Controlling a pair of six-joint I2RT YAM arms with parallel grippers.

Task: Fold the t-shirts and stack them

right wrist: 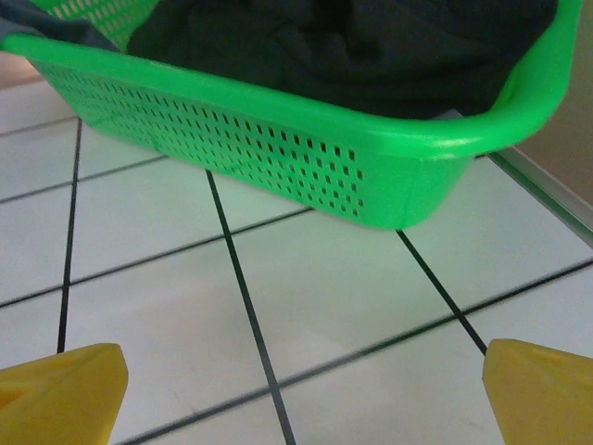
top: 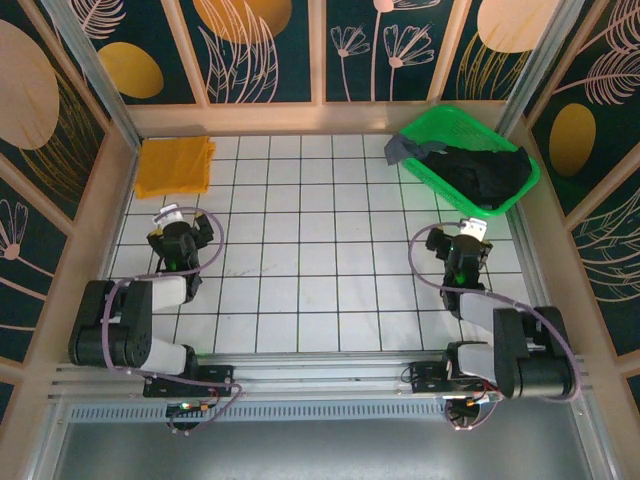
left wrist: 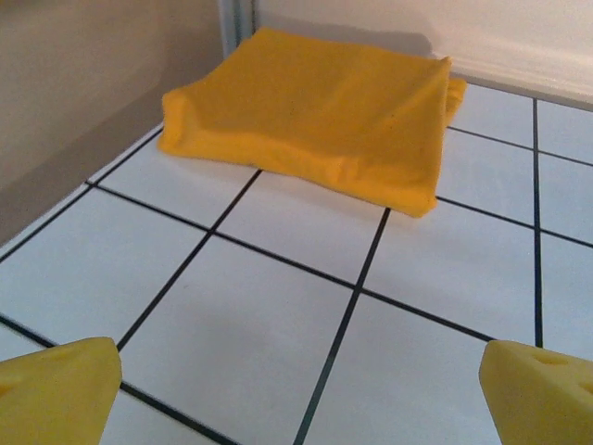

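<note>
From above, my left fingers hover over the left side of the white tiled bench, and my right fingers hover over the right side. Both pairs point toward the far wall. Both are spread wide with nothing between them, and at the bottom corners of each wrist view I see my yellow fingertips on the left and on the right, with bare tile in the gap. The overhead view gives me the whole layout: the mustard-orange t-shirt sits in the far left corner, and the green mesh basket sits in the far right corner, well apart from it. My left wrist view shows what the overhead cannot. That mustard-orange t-shirt is a folded, layered rectangle lying flat on the tiles, close to the wall, just ahead of my fingers and not touching them. My right wrist view looks straight at the basket's perforated wall, near my fingertips but apart from them, with dark cloth heaped behind the rim. From above, that heap is the black t-shirt, crumpled inside the basket. The grey t-shirt is bunched at the basket's left end and spills over the rim.
</note>
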